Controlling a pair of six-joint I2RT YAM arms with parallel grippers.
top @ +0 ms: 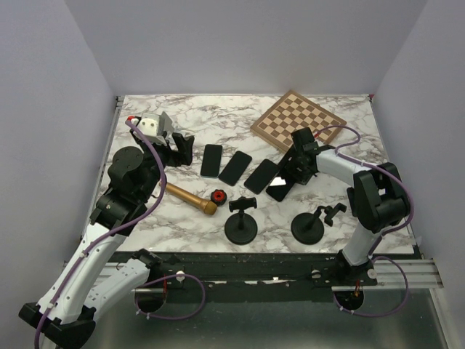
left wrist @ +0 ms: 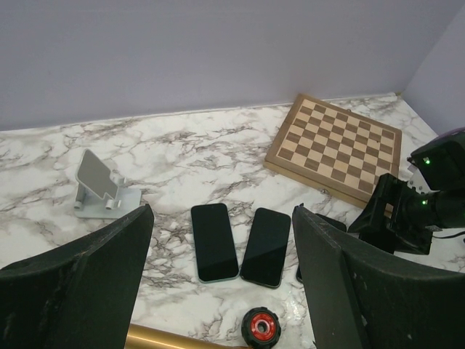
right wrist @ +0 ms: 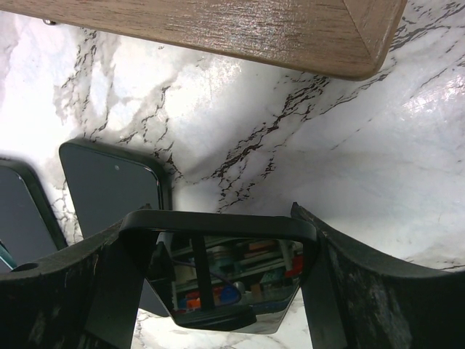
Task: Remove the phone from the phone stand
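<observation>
My right gripper (top: 294,173) is shut on a black phone (top: 279,189), gripping its two long edges. In the right wrist view the gripper (right wrist: 218,240) holds the phone (right wrist: 225,283) tilted low over the marble, its glossy screen mirroring the room. Two black phone stands stand empty near the front: one (top: 241,222) at the centre, one (top: 312,224) to its right. My left gripper (top: 178,149) is open and empty at the left, over the marble (left wrist: 223,218).
Three black phones (top: 211,161) (top: 235,168) (top: 261,176) lie flat in a row. A chessboard (top: 298,120) lies at the back right. A grey stand (top: 152,123) sits at the back left. A wooden handle (top: 190,198) and a red-centred knob (top: 217,196) lie in front.
</observation>
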